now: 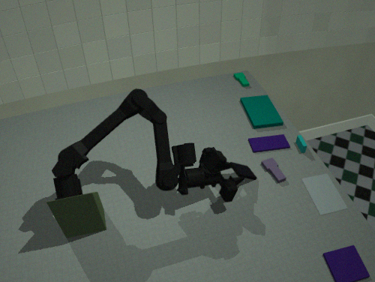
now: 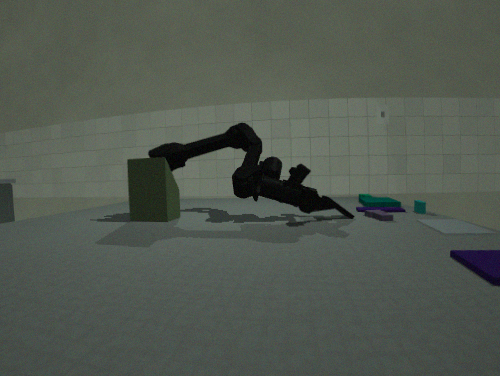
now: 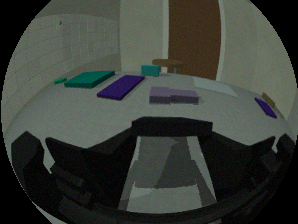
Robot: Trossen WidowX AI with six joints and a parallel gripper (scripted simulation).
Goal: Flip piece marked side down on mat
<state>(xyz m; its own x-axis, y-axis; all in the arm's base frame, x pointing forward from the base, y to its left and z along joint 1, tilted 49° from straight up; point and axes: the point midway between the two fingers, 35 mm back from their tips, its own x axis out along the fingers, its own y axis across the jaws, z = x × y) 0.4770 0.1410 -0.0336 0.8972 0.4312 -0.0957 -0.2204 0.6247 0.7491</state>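
Note:
My gripper [image 1: 240,182] is low over the grey mat, right of the arm's elbow, with the hand tilted gently down so the fingertips reach the mat [image 2: 345,217]. The fingers stand fairly wide and are shut on a flat black piece [image 3: 169,163], which spans the tips of the two dark fingers in the wrist view. In the top view the piece sticks out past the fingertips. I cannot tell its marked side or how far it is tilted.
An olive block [image 1: 79,214] stands at the arm's base. Along the mat's right side lie a small green piece [image 1: 241,79], a teal slab [image 1: 261,111], a purple slab [image 1: 268,142], a cyan block [image 1: 301,143], a lilac piece [image 1: 274,169], a pale tile [image 1: 324,193] and a purple square [image 1: 346,263].

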